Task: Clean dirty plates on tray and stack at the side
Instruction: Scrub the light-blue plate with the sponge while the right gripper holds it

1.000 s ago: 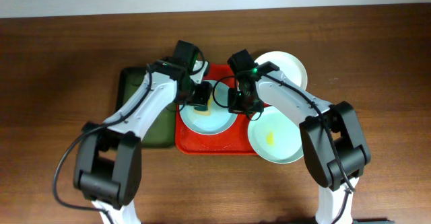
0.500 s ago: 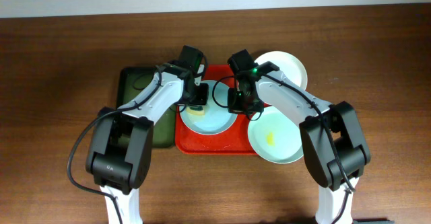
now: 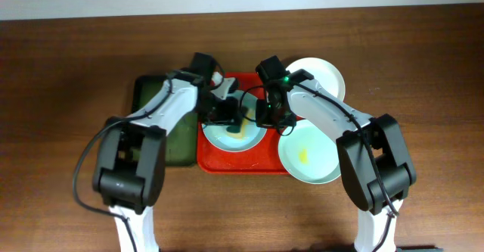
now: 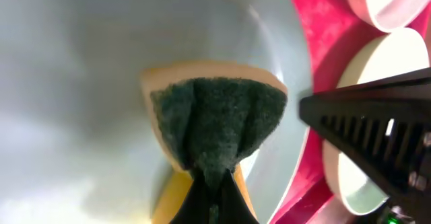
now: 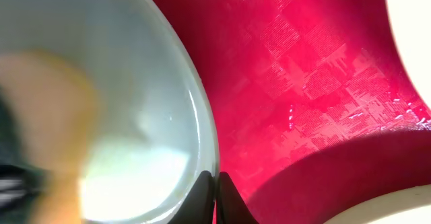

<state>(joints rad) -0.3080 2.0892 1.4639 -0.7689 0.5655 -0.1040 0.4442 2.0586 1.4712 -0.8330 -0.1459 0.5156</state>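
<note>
- Mid-scrub, by the look of it: first of three plates in hand, none stacked at the side yet.
- Left gripper (image 3: 228,118) clamped on a folded sponge (image 4: 215,126), yellow body with a green scouring face, pressed onto the pale blue plate (image 3: 236,135).
- Right gripper (image 3: 266,117) pinched shut on that plate's right rim, seemingly to steady it; fingertips (image 5: 203,207) meeting at the edge in the right wrist view.
- Pale blue plate flat and face-up in the left half of the red tray (image 3: 242,163); round, so no long axis and no heading to speak of.
- Sponge running lengthwise away from the left fingers, across the plate's floor.
- Pale green plate (image 3: 324,167) at the near right, overhanging the tray's right rim, with a yellow smear (image 3: 303,155) near its centre, so judged unwashed.
- White plate (image 3: 325,74) at the far right corner, face-up; clean or dirty, cannot tell.
- Dark green tray (image 3: 150,104) just beside the red one on the left, partly under the left arm.
- Left to do, in all likelihood: finish this plate, wipe the other two, then stack all three off the tray.
</note>
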